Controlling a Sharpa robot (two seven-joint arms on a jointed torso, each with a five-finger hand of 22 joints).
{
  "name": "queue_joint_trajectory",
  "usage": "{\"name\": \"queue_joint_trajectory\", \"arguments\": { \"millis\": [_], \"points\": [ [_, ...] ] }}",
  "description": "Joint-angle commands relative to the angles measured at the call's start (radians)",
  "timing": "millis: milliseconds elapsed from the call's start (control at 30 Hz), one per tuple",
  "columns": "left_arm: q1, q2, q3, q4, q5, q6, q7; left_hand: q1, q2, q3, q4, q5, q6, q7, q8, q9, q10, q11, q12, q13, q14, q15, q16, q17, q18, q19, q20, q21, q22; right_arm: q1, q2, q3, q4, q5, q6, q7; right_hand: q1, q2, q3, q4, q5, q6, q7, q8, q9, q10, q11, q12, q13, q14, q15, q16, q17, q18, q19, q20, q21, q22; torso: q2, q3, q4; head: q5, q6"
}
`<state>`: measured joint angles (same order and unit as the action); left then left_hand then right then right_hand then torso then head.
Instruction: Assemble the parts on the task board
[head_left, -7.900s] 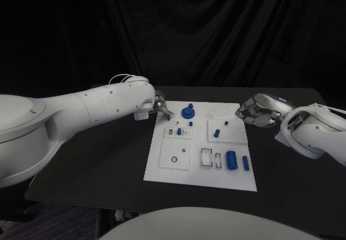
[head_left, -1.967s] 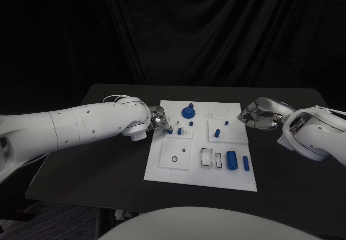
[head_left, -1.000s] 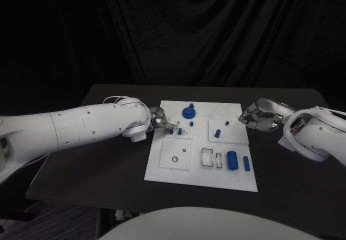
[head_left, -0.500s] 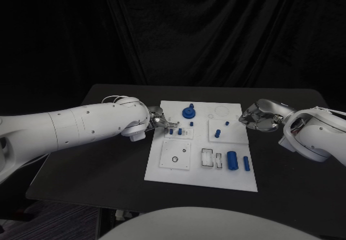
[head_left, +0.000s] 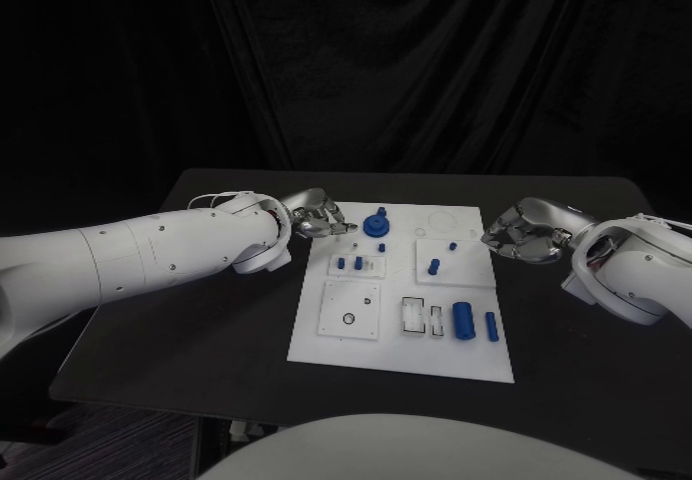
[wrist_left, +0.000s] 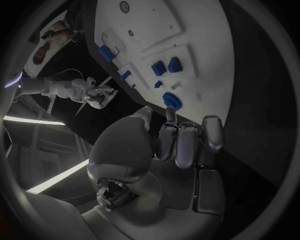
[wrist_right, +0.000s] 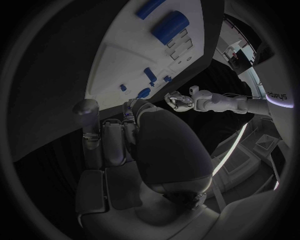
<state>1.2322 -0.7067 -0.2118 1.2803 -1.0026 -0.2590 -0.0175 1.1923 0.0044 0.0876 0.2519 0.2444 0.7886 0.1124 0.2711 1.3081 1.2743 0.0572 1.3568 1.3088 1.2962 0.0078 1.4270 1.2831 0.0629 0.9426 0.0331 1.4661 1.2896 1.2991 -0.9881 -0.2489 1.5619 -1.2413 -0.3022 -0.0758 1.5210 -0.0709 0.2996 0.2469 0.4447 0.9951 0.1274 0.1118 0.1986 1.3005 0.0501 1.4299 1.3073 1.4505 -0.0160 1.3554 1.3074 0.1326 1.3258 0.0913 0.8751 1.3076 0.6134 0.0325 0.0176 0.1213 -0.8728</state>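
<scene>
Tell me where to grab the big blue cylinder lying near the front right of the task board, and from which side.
Grip the big blue cylinder across its round middle, coming from above. It lies flat on the task board, long axis running front to back, with a slimmer blue piece close on its right. The right hand looks the nearer one.
</scene>
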Motion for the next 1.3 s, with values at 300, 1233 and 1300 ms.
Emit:
{"name": "queue_joint_trajectory", "arguments": {
  "millis": [300,1233,1300],
  "points": [
    [0.017,0.069,0.001,-0.107,-0.106,0.0,0.358,0.273,0.014,0.016,-0.046,-0.035,-0.154,0.045,0.026,-0.054,-0.661,0.097,-0.534,-0.19,-0.53,0.102,-0.194,-0.294,0.029,-0.292,0.104,-0.257,-0.117,-0.002,0.005,0.001,-0.002,0.001,-0.025,0.009,-0.006,0.0,0.005,-0.001,0.004,0.008,0.0,0.003,0.002,-0.008,-0.001,-0.004,0.011,-0.006,-0.001,-0.006,0.009,-0.006,-0.006,-0.002,-0.002,0.096,0.001,-0.0019,-0.0013,-0.005,0.0],
    [-0.02,0.228,0.001,-0.255,-0.446,-0.037,0.425,0.362,-0.156,0.333,-0.161,0.041,-0.118,-0.007,-0.083,-0.421,-0.74,0.06,-0.781,-0.546,0.026,0.029,-0.02,-0.177,-0.063,0.628,0.005,0.105,0.281,-0.002,-0.01,0.001,-0.001,0.017,-0.02,0.012,-0.006,-0.001,0.005,-0.002,0.005,0.009,-0.001,0.004,0.002,-0.007,-0.001,-0.003,0.013,-0.005,-0.001,-0.004,0.011,-0.006,-0.006,-0.002,-0.002,0.096,0.019,-0.0122,-0.0039,-0.018,0.0],
    [-0.022,0.231,0.001,-0.256,-0.448,-0.037,0.423,0.357,-0.161,0.339,-0.162,0.042,-0.099,-0.006,-0.111,-0.464,-0.73,0.057,-0.799,-0.573,0.029,0.025,-0.023,-0.185,-0.063,0.628,-0.003,0.105,0.281,-0.002,-0.009,0.001,0.0,0.017,-0.018,0.012,-0.006,-0.001,0.005,-0.002,0.005,0.009,-0.001,0.004,0.002,-0.007,-0.001,-0.003,0.013,-0.005,-0.001,-0.004,0.011,-0.006,-0.006,-0.002,-0.002,0.096,0.02,-0.0125,-0.0037,-0.018,0.0]
  ]
}}
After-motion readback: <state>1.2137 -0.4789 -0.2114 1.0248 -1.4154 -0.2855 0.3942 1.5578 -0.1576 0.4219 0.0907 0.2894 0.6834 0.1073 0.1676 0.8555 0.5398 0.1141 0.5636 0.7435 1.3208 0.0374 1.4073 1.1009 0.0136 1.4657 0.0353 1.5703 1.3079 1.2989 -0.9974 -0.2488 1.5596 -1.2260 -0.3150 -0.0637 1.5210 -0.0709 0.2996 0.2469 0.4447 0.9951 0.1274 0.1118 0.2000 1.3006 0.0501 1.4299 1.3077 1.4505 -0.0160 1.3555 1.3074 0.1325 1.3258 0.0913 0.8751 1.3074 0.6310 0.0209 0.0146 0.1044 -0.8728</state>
